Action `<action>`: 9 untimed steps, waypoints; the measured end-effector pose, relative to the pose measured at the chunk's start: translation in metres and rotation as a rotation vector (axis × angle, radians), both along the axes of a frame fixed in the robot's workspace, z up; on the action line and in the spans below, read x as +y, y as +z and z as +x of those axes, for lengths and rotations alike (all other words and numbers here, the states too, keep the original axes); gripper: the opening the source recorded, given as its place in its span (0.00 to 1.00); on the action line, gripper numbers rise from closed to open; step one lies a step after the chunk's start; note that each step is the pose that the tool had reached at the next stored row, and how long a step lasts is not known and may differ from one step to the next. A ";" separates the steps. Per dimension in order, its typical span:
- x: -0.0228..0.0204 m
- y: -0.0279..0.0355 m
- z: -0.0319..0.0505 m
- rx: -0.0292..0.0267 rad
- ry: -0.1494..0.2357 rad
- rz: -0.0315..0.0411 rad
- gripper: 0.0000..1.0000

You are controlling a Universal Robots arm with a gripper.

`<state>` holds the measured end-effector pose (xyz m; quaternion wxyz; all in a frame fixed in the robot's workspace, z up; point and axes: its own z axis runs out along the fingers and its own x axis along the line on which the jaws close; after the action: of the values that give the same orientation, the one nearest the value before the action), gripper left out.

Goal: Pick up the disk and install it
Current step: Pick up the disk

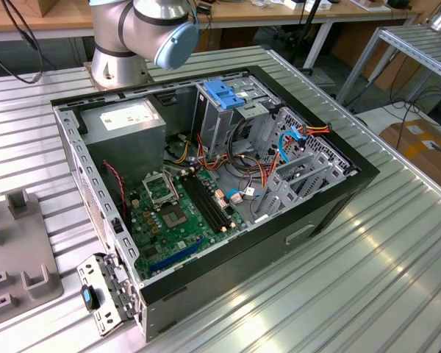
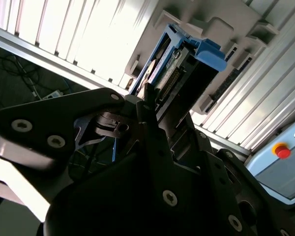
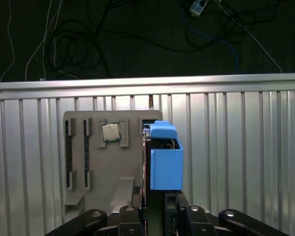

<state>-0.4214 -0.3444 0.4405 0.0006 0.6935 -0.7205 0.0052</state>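
Observation:
The disk is held in the air, well above a grey holder block, its blue side rail facing the first wrist camera. In the second wrist view the disk shows its connector end and a blue rail, with the holder block behind it. My gripper has its black fingers pressed close against both broad faces of the disk, so it looks shut on it. In the exterior view, part of the holder block lies at the left edge.
An open computer case lies on the ribbed metal table, with the motherboard, a grey power-supply box and a drive cage with a light-blue latch piece. My arm's base stands behind the case. A processor chip sits in the holder block.

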 end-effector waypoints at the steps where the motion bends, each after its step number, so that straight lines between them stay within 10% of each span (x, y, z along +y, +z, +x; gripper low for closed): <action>1: 0.0000 0.0008 0.0000 0.0000 0.000 0.0000 0.35; 9: 0.0000 0.0048 0.0000 0.0000 0.000 0.0000 0.35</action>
<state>-0.4213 -0.3444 0.4454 0.0005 0.6935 -0.7205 0.0051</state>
